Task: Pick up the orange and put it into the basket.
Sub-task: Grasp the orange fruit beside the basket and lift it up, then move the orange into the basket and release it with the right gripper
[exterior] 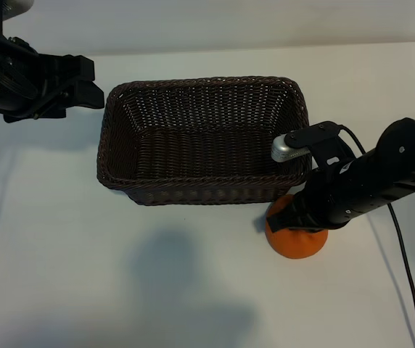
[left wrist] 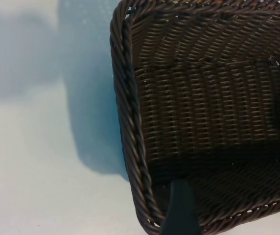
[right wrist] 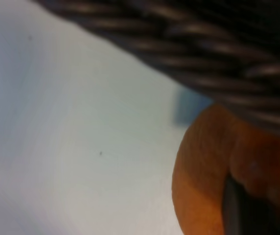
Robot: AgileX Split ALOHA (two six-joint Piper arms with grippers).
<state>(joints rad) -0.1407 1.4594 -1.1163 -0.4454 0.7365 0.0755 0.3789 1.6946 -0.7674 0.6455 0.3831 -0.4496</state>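
The round matte orange (exterior: 299, 241) sits on the white table (exterior: 62, 275), just outside the dark brown woven wicker basket (exterior: 113, 123) — the right gripper (exterior: 293, 217) is down on it to lift; its jaws' state I cannot tell.

White table (exterior: 62, 239), black cable (exterior: 403, 254)

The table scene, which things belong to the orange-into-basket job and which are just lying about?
Part of the job:
- orange, on the table beside the basket
- basket
- right end effector, down on the orange

Just there:
- left end effector, idle beside the basket
- black cable
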